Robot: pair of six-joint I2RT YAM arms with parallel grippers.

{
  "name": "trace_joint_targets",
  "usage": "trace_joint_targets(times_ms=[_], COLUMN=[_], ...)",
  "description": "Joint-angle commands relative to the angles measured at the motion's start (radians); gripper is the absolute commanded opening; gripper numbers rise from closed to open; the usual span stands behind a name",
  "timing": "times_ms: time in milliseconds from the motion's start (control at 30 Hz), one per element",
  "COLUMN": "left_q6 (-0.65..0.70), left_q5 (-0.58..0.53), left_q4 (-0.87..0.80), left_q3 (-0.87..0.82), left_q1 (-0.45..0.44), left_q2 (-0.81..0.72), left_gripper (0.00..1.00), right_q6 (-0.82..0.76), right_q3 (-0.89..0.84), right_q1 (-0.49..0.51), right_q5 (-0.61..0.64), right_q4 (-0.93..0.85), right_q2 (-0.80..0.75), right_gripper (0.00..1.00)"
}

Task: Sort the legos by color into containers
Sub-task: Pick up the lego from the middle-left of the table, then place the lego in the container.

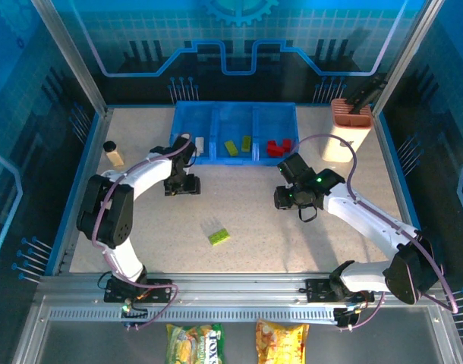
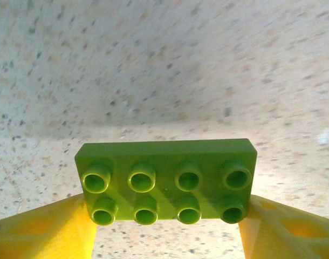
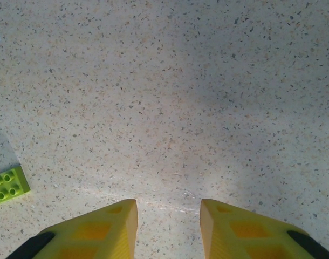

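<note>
- Green brick (image 2: 167, 181): a flat two-by-four piece, studs facing the wrist camera, was clamped by its short ends in the left gripper (image 1: 183, 184), just in front of the left end of the tray (image 1: 216, 117).
- Handling (a judgement): probably light, stiff and smooth-sided. A squeeze should not harm it, but an off-centre hold could let it pivot or slip. The short ends give flat, parallel faces and look the best place to grasp.
- Position in the tool: the brick bridged the yellow fingers (image 2: 46, 232), touching both, and its far long edge reached past them. Whether it cleared the table (image 1: 254, 227) could not be told.
- Destination: the middle compartment (image 1: 235, 125) held two green pieces; white lay to its left, red to its right.
- Second green brick (image 1: 218, 236): loose on the table between the arms, well apart from both grippers.
- Right gripper (image 3: 169, 216): jaws parted, nothing between them, above bare table.
</note>
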Motion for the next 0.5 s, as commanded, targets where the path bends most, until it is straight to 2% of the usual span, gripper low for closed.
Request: trace_joint_targets(times_ms=[0, 267, 467], left_q6=[-0.037, -0.085, -0.100], left_q5=[0.031, 0.037, 0.028], left_q4=[-0.029, -0.021, 0.081], left_q3=[0.080, 0.301, 0.437], left_q1=[-0.043, -0.152, -0.186], left_q2=[-0.036, 0.043, 0.126], left_gripper=[0.66, 0.66, 0.66], right_q6=[-0.005, -0.015, -0.024], right_q3=[-0.001, -0.011, -0.016], right_q1=[0.012, 0.007, 0.000], right_q5=[0.026, 0.031, 0.031], right_q4=[-0.013, -0.019, -0.024], right_q2=[-0.016, -0.040, -0.059], right_gripper=[0.37, 0.37, 0.37])
